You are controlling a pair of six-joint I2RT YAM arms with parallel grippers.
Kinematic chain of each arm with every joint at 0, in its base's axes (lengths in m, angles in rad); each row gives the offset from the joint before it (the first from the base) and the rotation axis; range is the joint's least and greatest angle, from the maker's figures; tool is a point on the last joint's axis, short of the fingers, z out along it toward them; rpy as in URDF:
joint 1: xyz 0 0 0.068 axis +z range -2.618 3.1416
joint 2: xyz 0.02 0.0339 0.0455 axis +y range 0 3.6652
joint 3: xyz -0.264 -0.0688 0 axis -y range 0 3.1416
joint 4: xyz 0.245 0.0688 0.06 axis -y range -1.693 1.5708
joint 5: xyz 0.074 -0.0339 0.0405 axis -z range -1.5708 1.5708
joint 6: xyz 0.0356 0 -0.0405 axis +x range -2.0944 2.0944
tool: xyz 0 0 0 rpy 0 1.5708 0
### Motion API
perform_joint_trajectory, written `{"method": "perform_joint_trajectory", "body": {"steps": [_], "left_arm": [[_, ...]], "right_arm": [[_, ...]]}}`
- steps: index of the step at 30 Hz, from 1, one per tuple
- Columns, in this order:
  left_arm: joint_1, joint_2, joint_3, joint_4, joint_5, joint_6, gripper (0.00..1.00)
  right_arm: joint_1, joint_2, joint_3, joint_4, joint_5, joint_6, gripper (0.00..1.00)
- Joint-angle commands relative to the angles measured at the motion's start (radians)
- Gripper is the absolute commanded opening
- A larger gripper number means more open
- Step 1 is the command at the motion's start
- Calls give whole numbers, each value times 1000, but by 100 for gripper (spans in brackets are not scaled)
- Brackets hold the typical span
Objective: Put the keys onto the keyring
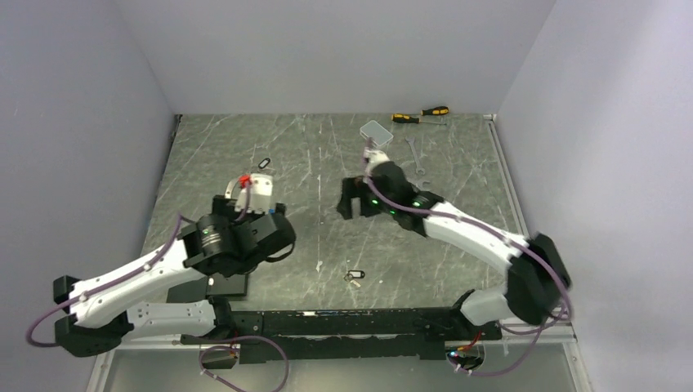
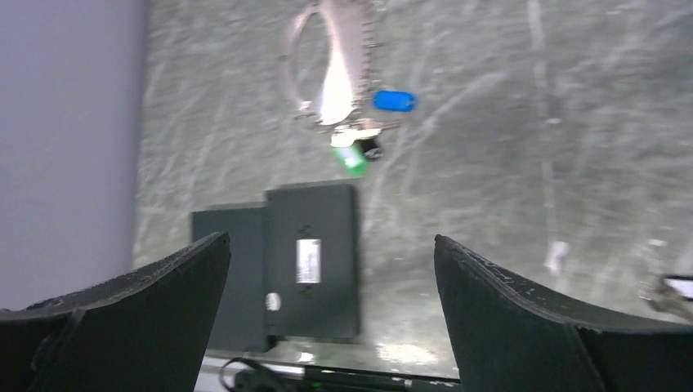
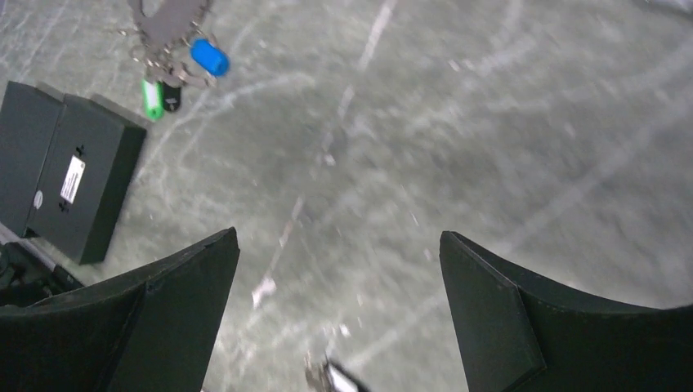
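The keyring [image 2: 327, 61], a large silver wire ring, lies on the dark marbled table with keys on it: a blue tag [image 2: 395, 100], a green tag [image 2: 351, 159] and a black one [image 2: 372, 149]. My left gripper [image 2: 331, 238] hangs open above the table just short of it, nothing between its fingers. The same bunch [image 3: 167, 33] shows at the top left of the right wrist view. My right gripper [image 3: 339, 233] is open and empty over bare table. A loose key with a dark tag [image 1: 353, 276] lies near the front edge, and another [image 1: 263, 163] lies further back. In the top view the keyring is hidden under the left arm.
A black box [image 2: 310, 261] lies flat near the front edge beside the left arm. At the back stand a clear plastic box [image 1: 377, 131], two yellow-black screwdrivers [image 1: 421, 115] and silver wrenches [image 1: 414, 155]. Grey walls close in three sides of the table.
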Motion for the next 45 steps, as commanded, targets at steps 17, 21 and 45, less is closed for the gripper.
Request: {"method": "perform_joint_trajectory", "body": {"steps": [17, 21, 45], "left_arm": [[64, -204, -128, 111, -102, 100, 95], [73, -201, -132, 130, -82, 125, 96], [150, -220, -158, 221, -2, 216, 97]], "right_arm": [[98, 970, 865, 320, -388, -494, 78], [119, 1086, 1018, 280, -351, -517, 75], [169, 1256, 1186, 247, -226, -523, 17]]}}
